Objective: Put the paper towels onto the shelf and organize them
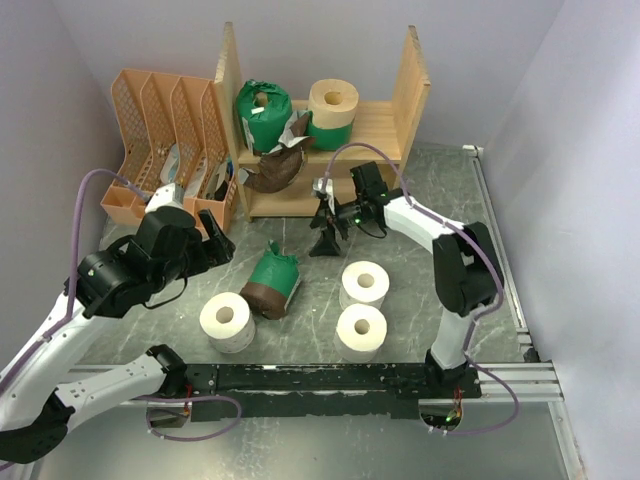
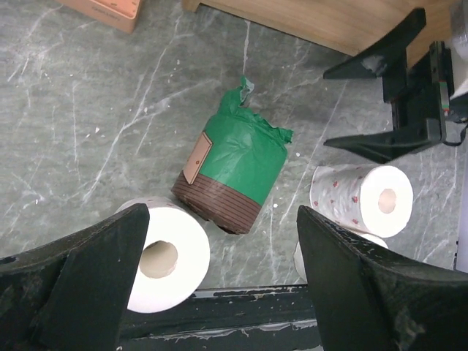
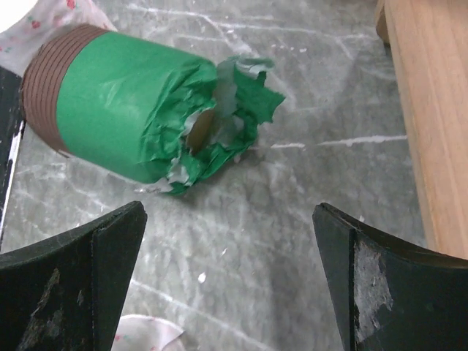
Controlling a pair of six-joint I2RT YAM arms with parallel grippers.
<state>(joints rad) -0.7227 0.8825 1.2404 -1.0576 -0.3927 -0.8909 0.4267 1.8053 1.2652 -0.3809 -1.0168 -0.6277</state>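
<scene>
The wooden shelf stands at the back. On its upper board are a green wrapped roll and a cream roll with green wrapper round its lower part; a brown wrapped roll hangs at the lower board. On the table lie a green-and-brown wrapped roll on its side, a white roll at the left, and two white rolls at the right. My left gripper is open and empty, above the wrapped roll and white roll. My right gripper is open and empty, between shelf and wrapped roll.
An orange lattice file rack stands left of the shelf. The shelf's base edge is just behind my right gripper. The black rail runs along the near table edge. A flower-patterned roll lies right of the wrapped one.
</scene>
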